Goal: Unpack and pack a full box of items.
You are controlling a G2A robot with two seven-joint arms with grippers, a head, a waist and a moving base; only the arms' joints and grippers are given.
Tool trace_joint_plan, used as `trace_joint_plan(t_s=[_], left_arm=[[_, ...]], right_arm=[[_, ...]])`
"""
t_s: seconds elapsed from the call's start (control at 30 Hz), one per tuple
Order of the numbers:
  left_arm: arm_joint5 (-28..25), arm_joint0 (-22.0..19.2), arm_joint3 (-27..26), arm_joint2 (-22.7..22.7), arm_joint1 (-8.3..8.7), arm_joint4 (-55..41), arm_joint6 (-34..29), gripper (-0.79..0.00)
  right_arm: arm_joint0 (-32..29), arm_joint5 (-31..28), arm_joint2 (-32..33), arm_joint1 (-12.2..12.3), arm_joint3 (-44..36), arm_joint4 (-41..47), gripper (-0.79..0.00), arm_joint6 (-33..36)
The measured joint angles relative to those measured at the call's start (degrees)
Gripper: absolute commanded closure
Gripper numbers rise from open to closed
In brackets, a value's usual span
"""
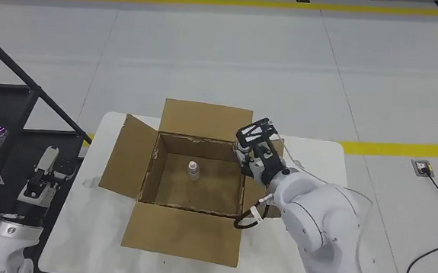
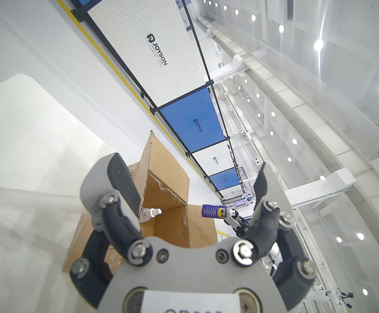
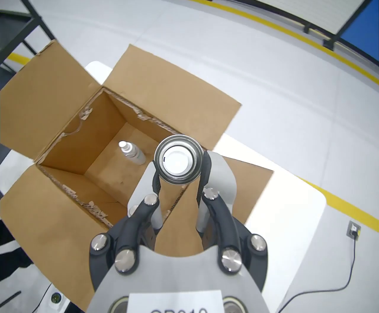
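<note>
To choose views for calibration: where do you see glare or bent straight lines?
Left wrist view: ceiling lamps glare, the wall panels curve. Right wrist view: the yellow floor line bows, the metal top of the can shines. Top view: no glare on the table.

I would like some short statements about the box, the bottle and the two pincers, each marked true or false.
1. The right pincer grips a spray can. True.
2. The left pincer is shut on a bottle. False: it is open and holds nothing.
3. A small bottle is inside the box. True.
4. The box flaps are folded shut. False: all four are spread open.
</note>
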Motion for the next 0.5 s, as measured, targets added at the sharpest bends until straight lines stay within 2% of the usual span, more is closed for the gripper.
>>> trace_joint_plan(t_s=[0.17,0.5], left_arm=[[0.0,0.0,0.0,0.0,0.0,0.0,0.0,-0.785],[0.0,0.0,0.0,0.0,0.0,0.0,0.0,-0.785]], right_arm=[[3.3,-4.0,-3.0,-0.6,10.3,6.2,0.0,-1.3],[11.0,-5.2,-9.7,-2.5,31.9,9.6,0.0,-6.3]])
